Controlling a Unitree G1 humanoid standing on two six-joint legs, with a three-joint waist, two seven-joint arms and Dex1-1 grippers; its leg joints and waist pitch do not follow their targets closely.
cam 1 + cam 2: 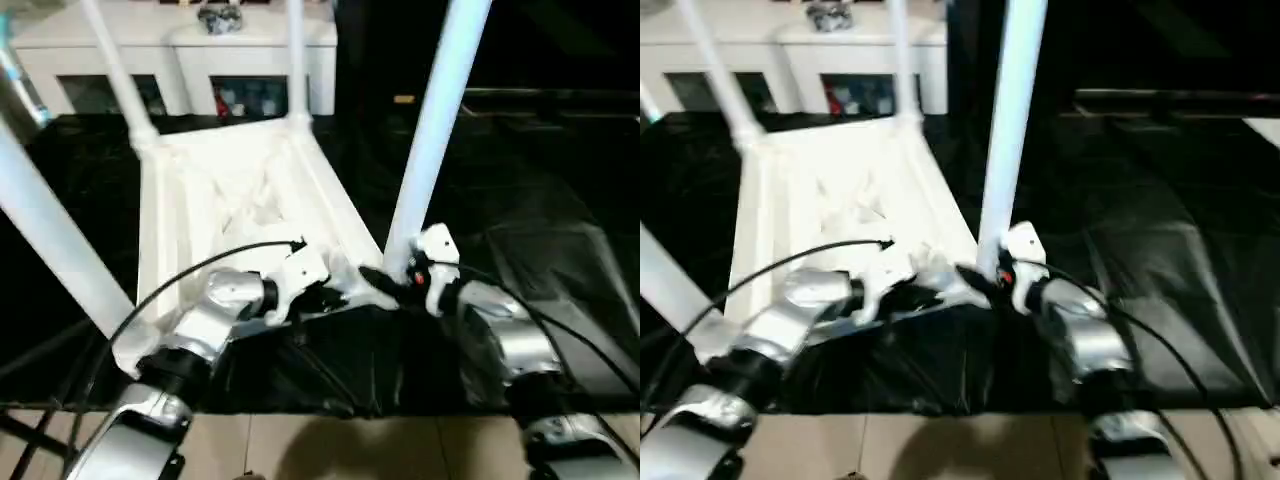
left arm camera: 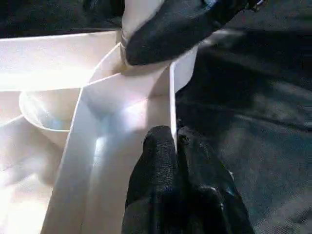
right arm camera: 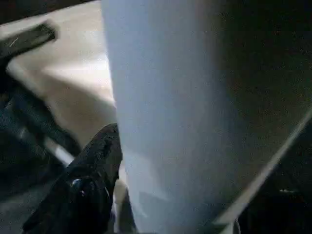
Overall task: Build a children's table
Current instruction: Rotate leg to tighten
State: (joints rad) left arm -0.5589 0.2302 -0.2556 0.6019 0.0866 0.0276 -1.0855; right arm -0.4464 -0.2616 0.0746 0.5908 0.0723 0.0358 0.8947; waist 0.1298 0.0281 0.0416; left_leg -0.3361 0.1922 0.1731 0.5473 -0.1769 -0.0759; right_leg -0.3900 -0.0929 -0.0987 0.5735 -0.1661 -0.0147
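Tabletop (image 1: 235, 190) upside down, four legs up; left gripper (image 2: 168, 146) pinching its near rim wall, right gripper (image 1: 385, 275) spread around the near-right leg (image 1: 430, 140).

Head stereo pair is looking forward and down over both forearms at the upturned tabletop (image 1: 240, 190) on the black surface (image 1: 560, 230); both eyes are sharing this scene, slightly offset. Left wrist camera is sitting very close to the tabletop's corner rim. Right wrist camera is pressing close against one leg (image 3: 165, 117).
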